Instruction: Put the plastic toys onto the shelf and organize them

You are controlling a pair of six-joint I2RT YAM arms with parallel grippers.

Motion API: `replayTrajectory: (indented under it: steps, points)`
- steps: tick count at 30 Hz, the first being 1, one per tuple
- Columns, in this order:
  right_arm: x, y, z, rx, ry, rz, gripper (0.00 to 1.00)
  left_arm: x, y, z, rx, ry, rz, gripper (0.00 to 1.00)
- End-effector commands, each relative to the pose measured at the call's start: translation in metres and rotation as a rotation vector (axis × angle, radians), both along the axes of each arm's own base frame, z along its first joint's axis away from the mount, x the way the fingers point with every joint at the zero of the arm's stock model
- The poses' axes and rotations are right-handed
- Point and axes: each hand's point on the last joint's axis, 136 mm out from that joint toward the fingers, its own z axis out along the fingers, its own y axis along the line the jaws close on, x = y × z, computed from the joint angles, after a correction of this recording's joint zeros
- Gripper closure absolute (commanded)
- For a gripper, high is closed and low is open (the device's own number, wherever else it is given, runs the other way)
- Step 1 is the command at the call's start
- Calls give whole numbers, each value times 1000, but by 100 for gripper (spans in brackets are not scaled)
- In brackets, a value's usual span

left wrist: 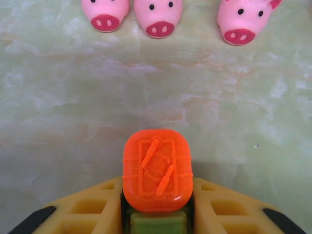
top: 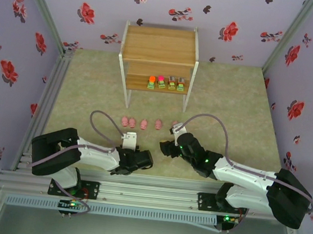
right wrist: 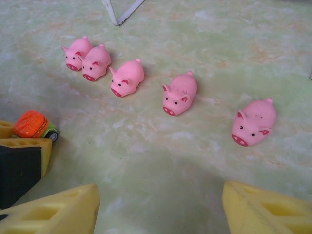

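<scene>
Left pincer clamped on orange-topped green-based toy, low over tabletop, near side of pig row. Right pincer open, empty, above tabletop. Five pink pigs in row on tabletop, on near side of shelf. Four blocky toys on shelf's lower tier.

Left wrist view: three pigs cut by top edge. Green base of orange-topped toy mostly hidden between yellow pads. Top view: four toys on lower shelf too small to detail.
</scene>
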Motion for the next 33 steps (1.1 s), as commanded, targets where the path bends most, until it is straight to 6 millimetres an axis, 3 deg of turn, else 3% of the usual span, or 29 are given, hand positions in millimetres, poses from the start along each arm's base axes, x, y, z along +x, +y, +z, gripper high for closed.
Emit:
replayTrajectory:
  steps: [1,6,13,16,21,27,33]
  points:
    - [3,5,11,2,-30,3,44,-2,-6,8,26,8,-27,73]
    - [6,7,18,20,-43,-4,44,2,-10,27,18,-24,-40,73]
    - [26,20,52,-5,-104,-17,44,16,-14,57,12,-57,-56,73]
    - [33,27,48,9,-106,-20,44,23,-15,72,15,-66,-62,72]
    - [36,25,23,23,-77,-38,44,37,-14,100,24,-81,-65,72]
    - [39,8,31,52,-87,-87,44,59,-8,128,24,-95,-60,71]
    - [42,6,31,59,-77,-101,44,86,-9,154,38,-115,-67,71]
